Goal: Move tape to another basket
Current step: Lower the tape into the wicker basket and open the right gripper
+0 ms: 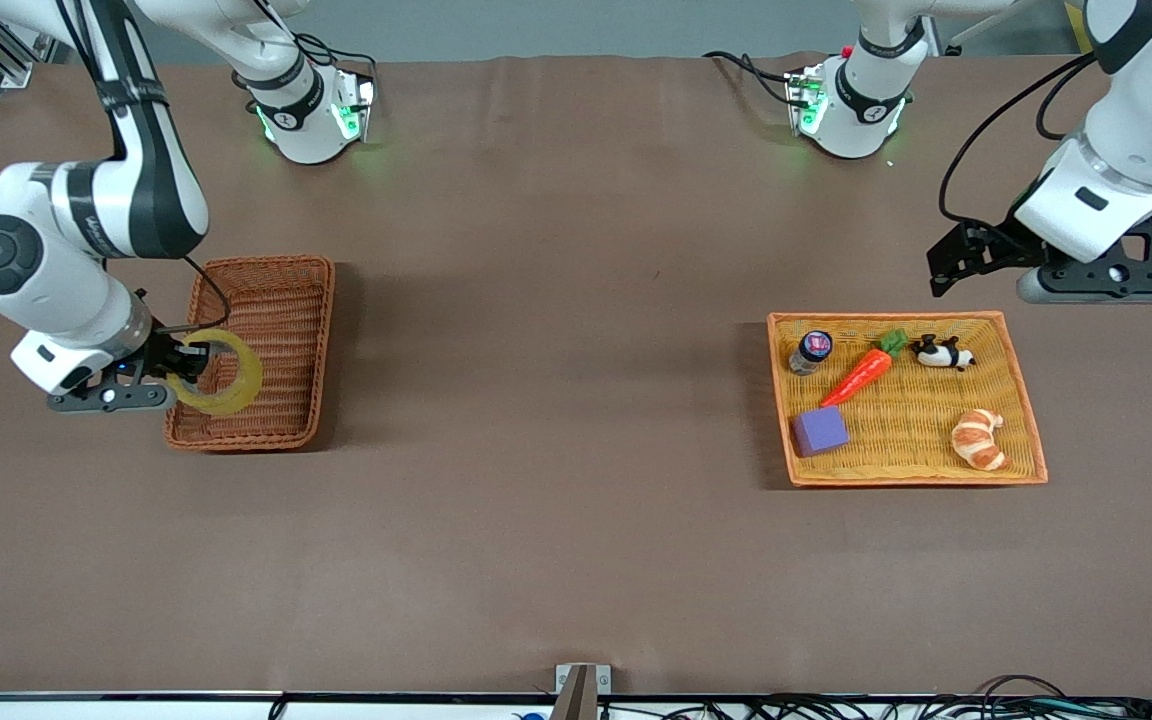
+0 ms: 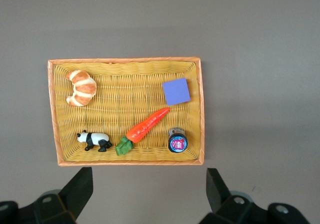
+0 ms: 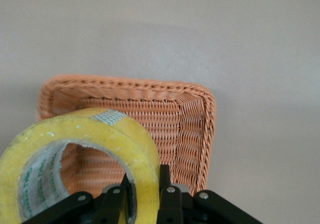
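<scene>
You've got the right gripper (image 1: 179, 362) clamped on the tape (image 1: 226, 372), up over the basket (image 1: 271, 300). Left gripper (image 2: 147, 194) waits open above the brown table (image 1: 556, 400), by the tray (image 1: 1021, 385).

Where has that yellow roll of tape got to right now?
The tape is pinched in the right gripper, held over the reddish-brown basket at the right arm's end of the table.

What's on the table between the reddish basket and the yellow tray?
Nothing: in the front view only bare brown table lies between the basket and the tray.
</scene>
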Controlling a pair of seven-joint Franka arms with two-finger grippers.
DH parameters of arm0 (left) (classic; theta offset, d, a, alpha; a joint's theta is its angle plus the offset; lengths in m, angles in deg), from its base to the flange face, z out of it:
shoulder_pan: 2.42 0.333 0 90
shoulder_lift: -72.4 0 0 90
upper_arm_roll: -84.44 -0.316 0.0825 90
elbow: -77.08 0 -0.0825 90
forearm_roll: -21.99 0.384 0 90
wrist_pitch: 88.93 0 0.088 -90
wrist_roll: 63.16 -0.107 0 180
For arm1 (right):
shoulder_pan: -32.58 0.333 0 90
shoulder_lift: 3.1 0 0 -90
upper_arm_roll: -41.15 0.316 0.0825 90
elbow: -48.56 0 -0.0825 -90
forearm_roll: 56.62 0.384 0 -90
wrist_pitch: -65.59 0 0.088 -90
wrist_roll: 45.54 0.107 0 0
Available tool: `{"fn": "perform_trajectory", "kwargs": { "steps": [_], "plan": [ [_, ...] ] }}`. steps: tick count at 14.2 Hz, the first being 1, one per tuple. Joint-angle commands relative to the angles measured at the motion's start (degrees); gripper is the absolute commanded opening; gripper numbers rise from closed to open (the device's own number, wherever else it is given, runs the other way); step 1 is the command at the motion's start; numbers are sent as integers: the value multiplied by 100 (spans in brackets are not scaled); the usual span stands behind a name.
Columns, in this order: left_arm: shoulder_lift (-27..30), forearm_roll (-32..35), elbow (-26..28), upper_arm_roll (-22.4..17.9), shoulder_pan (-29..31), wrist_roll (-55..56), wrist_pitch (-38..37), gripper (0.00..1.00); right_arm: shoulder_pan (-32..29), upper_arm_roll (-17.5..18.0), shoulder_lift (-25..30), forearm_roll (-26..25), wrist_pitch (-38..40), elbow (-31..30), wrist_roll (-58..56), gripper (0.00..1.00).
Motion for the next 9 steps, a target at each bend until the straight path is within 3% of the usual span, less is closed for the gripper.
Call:
{"fn": "perform_trajectory", "kwargs": {
  "steps": [1,4,7,9],
  "plan": [
    [-122,76,-224,31,38,75,-62,100,47,-216,399,82,-1578,-1578,-270,0],
    [-113,76,-224,31,47,84,-71,100,12,-234,181,82,-2741,-2205,-270,1],
    [-122,76,-224,31,38,84,-71,100,12,-243,-14,73,-2937,-2302,-287,2],
    [-131,102,-224,31,47,75,-53,100,3,-278,-110,56,-2946,-2294,-340,9]
  ]
}}
